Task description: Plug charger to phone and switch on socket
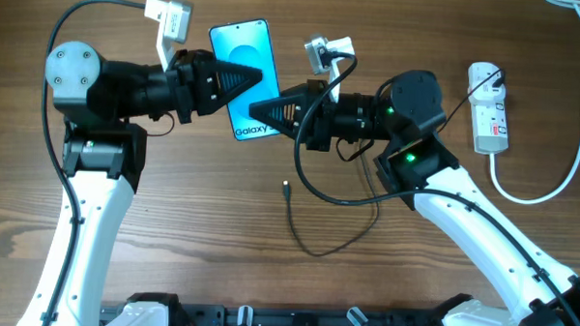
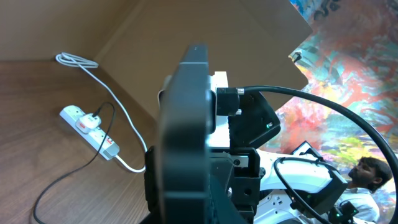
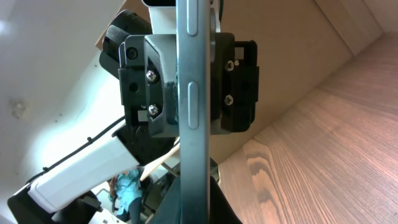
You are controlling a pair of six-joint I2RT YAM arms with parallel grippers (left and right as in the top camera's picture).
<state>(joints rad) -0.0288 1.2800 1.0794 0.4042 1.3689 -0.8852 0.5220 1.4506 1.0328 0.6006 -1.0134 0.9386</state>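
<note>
phone (image 1: 238, 55) edge-on blocks wrist views, socket (image 1: 489, 120) far R

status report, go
Left end effector shut on phone. Right end effector at its edge, grip unclear. Charger tip loose on table. Socket unobstructed.

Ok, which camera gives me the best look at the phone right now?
Overhead. It shows the phone screen-up, with the turquoise display and the line of text at one end in view. The left wrist camera sees it only edge-on, as a dark slab. The right wrist camera also sees it edge-on, as a silver side with buttons and no screen.
</note>
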